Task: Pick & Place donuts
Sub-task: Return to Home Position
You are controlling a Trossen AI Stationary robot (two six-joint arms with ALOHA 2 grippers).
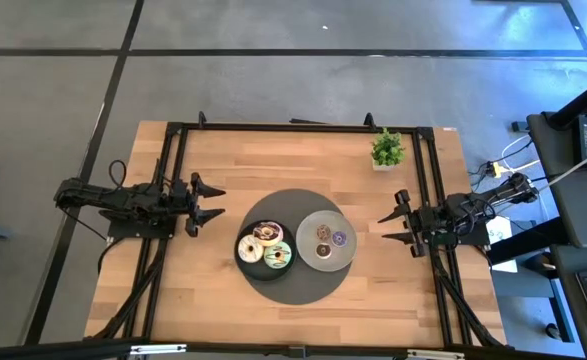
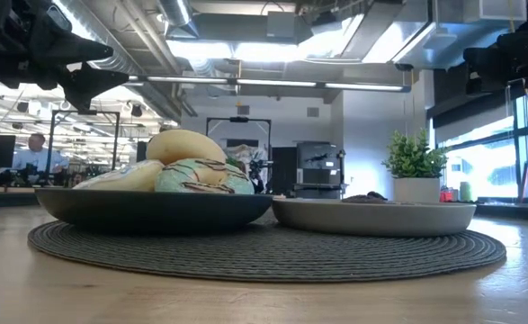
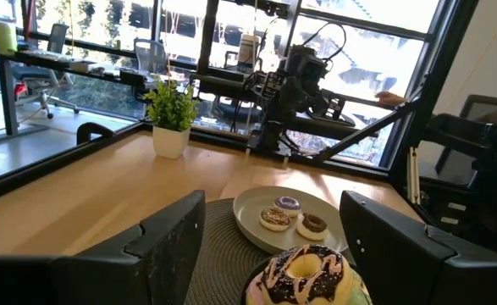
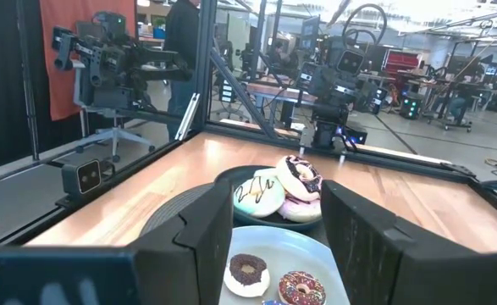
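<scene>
A dark plate (image 1: pixel 245 262) carries four larger donuts: one with chocolate icing (image 1: pixel 266 233), a pink one under it, a cream one (image 1: pixel 250 248) and a green-white one (image 1: pixel 278 256). Touching it on the right, a grey plate (image 1: pixel 348 222) carries three tiny donuts: brown (image 1: pixel 323 232), purple (image 1: pixel 339 239) and dark chocolate-iced (image 1: pixel 323 250). Both plates rest on a round dark woven mat (image 1: pixel 293 285). My left gripper (image 1: pixel 211 200) hovers open left of the mat, above the table. My right gripper (image 1: pixel 391 226) hovers open right of the grey plate. Neither touches anything.
A small green potted plant (image 1: pixel 387 150) stands near the table's far right corner. A black frame (image 1: pixel 273 127) runs around the table's edges. Bare wood (image 1: pixel 293 170) lies far and near of the mat. A person (image 2: pixel 35 148) sits in the room beyond.
</scene>
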